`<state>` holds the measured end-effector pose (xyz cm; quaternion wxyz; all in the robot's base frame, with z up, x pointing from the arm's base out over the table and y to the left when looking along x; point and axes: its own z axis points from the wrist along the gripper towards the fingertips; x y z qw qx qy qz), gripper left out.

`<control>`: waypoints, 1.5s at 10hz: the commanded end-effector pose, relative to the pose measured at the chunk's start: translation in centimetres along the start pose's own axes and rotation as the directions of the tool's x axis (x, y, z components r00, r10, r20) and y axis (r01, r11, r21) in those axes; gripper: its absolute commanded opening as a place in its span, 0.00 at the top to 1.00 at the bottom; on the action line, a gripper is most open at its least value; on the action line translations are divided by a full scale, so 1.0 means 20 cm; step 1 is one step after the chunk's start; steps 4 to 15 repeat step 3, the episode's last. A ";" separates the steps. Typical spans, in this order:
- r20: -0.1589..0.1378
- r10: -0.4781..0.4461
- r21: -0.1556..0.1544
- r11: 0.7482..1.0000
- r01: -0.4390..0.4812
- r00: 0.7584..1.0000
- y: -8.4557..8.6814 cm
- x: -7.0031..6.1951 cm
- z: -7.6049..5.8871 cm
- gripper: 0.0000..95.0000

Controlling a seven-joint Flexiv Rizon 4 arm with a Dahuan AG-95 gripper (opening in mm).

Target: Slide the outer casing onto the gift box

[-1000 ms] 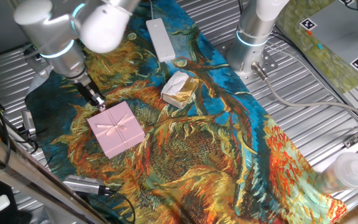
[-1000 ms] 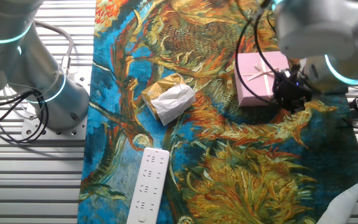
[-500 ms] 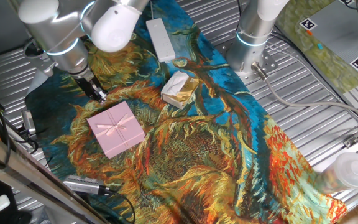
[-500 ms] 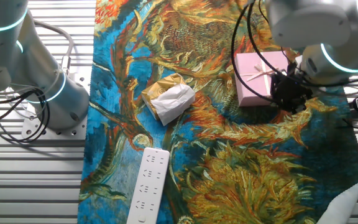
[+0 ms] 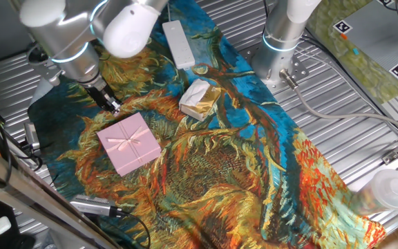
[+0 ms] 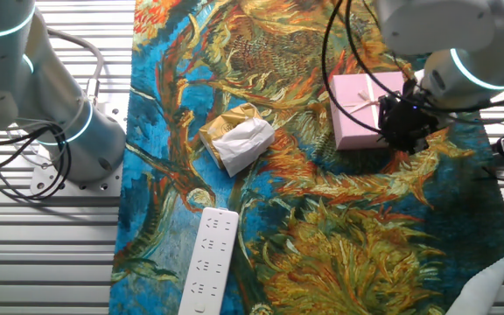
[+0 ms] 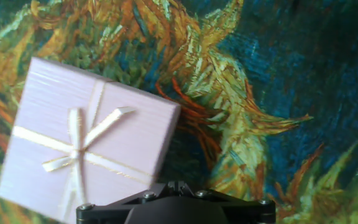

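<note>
Sitting flat on the painted cloth, the outer casing with its ribbon bow up looks closed over the gift box, which I can't see separately, and the gripper hangs just beside one edge, apart from it; its jaws are closed. To my eye it's light, thin card, stiffish but easily dented, and likely to skid on the fabric. I'd take it by two opposite side walls, sparing the bow.

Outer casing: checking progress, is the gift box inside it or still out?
Apparently inside: the outer casing lies flat, bow up, with no separate gift box visible in any view.
</note>
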<state>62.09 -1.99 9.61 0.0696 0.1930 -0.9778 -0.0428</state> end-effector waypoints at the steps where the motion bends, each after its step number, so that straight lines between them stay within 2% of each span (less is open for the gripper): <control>1: -0.010 0.033 0.053 0.998 -0.032 0.999 0.00 0.01 0.00 1.00; 15: -0.007 0.037 0.051 0.998 -0.037 0.999 0.00 0.01 0.00 1.00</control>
